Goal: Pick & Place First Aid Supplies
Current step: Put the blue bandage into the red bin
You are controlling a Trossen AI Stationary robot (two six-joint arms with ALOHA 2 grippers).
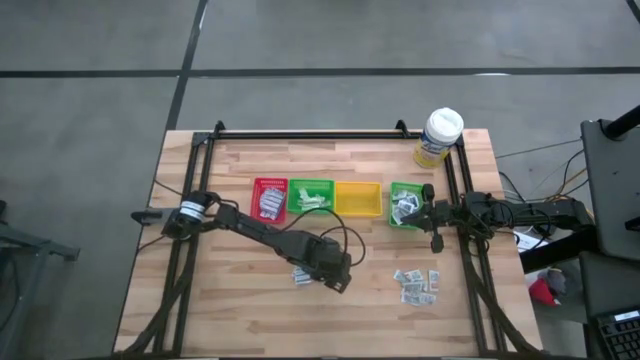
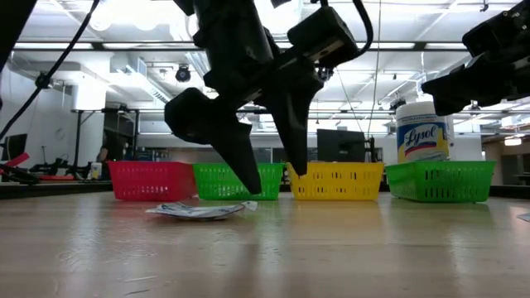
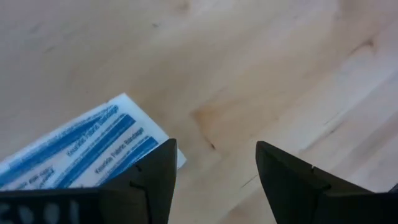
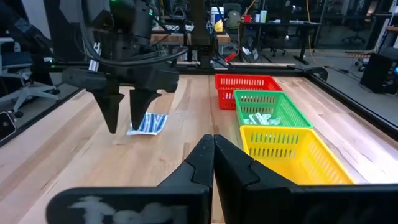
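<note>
From my remote seat the left gripper (image 1: 335,278) sits out over the middle of the butcher-block wooden table (image 1: 230,310), fingers pointing down and spread apart with nothing between them. The low view shows both tips just above the wood. Right beside it lies a flat white paper packet with blue stripes (image 2: 201,210), on the table, not pinched; in the left wrist view one corner of it slips behind one dark finger (image 3: 155,180) while bare wood shows in the gap.

There's lots of open board toward the near edge and on the left side of the table. A loose scatter of small grey-white square packets (image 1: 417,284) lies off to the right of the gripper, near the right-hand frame rail but well apart from it.

Along the far half of the table there's a row: a red plastic basket tray (image 1: 270,198), a green plastic basket tray (image 1: 311,196), a yellow plastic basket tray (image 1: 358,198) packed side by side, then a gap and a second green plastic tray (image 1: 404,203). The red, the first green and the second green trays have packets in them; the yellow one shows only its floor. A white-lidded tub with a yellow label (image 1: 439,137) stands at the far right corner, close to the black frame rail.

The right gripper (image 1: 433,212) hangs at the right-hand side of that second green tray, fingers pressed together, carrying nothing.
</note>
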